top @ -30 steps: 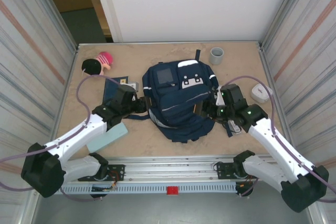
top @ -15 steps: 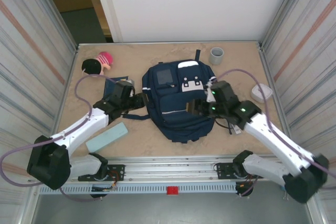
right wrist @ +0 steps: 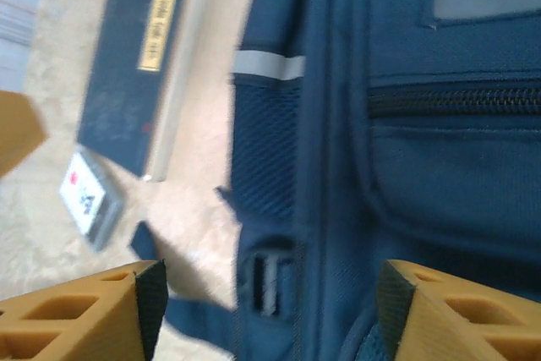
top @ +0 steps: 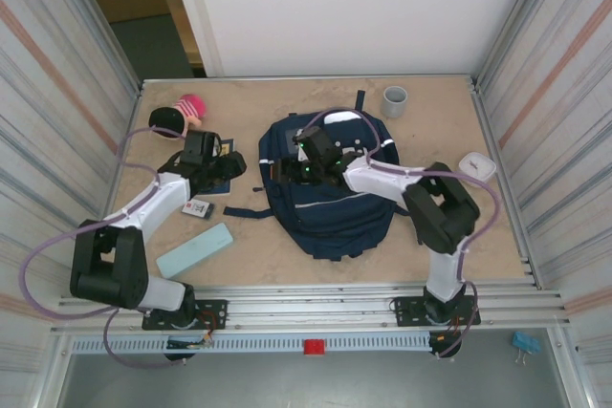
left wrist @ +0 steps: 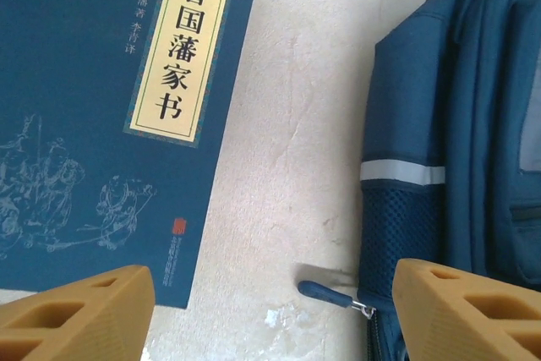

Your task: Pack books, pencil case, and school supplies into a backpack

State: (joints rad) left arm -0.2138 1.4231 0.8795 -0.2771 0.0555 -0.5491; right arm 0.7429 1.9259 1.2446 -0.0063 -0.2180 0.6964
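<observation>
Top external: the backpack (top: 335,203) lies flat mid-table, front pocket up. The book (top: 220,185) sits on the table just left of it, partly under the left gripper (top: 222,167). The right gripper (top: 284,171) hangs over the backpack's left edge. The pencil case (top: 195,249) lies nearer the arm bases, apart from the backpack. One white school supply piece (top: 198,208) lies between book and case. A grey cup (top: 395,100) stands at the far edge.

Left wrist: left gripper (left wrist: 270,319), jaws apart with nothing between them. Below are the book (left wrist: 110,124), bare table, the backpack (left wrist: 473,124) and a zip pull (left wrist: 325,292).

Right wrist: right gripper (right wrist: 270,314), jaws apart, gripping nothing, above the backpack (right wrist: 406,124) side pocket. The book (right wrist: 139,65) and white piece (right wrist: 84,196) lie to the left, blurred.
</observation>
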